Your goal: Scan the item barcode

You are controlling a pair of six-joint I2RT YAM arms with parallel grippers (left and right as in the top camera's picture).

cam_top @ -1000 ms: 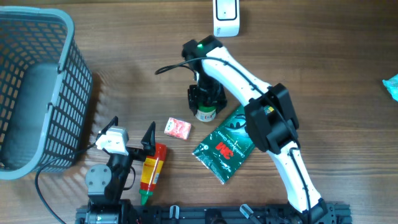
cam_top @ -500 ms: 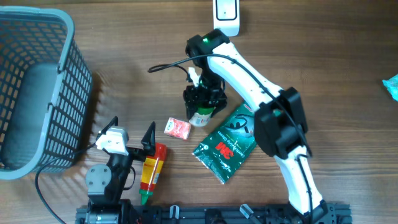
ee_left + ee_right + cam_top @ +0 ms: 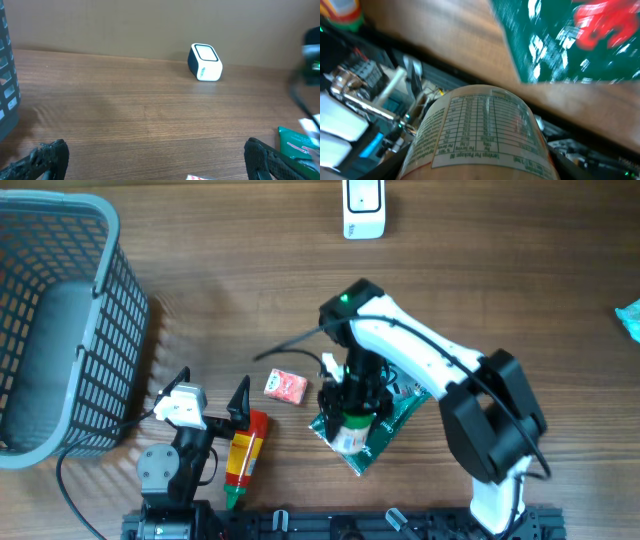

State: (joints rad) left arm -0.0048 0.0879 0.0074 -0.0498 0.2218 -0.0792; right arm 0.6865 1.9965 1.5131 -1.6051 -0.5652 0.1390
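My right gripper [image 3: 350, 402] is shut on a small bottle [image 3: 347, 435] with a green cap and a pale label. It holds the bottle tilted above the near end of the green packet [image 3: 402, 410]. In the right wrist view the bottle [image 3: 480, 132] fills the lower middle of the frame, and its label shows a nutrition table. No barcode is visible. The white scanner [image 3: 363, 206] stands at the far edge of the table, well away from the bottle, and the left wrist view also shows the scanner [image 3: 205, 62]. My left gripper [image 3: 210, 392] is open near the front left with nothing between its fingers [image 3: 50, 159].
A grey mesh basket [image 3: 70, 240] stands at the left. A pink sachet [image 3: 286, 386] lies left of the held bottle. A red and yellow bottle [image 3: 243, 452] lies beside my left arm. Something teal [image 3: 630, 318] pokes in at the right edge.
My right arm has carried the bottle from the middle of the table toward the front edge, over the green packet. The left arm has not moved.
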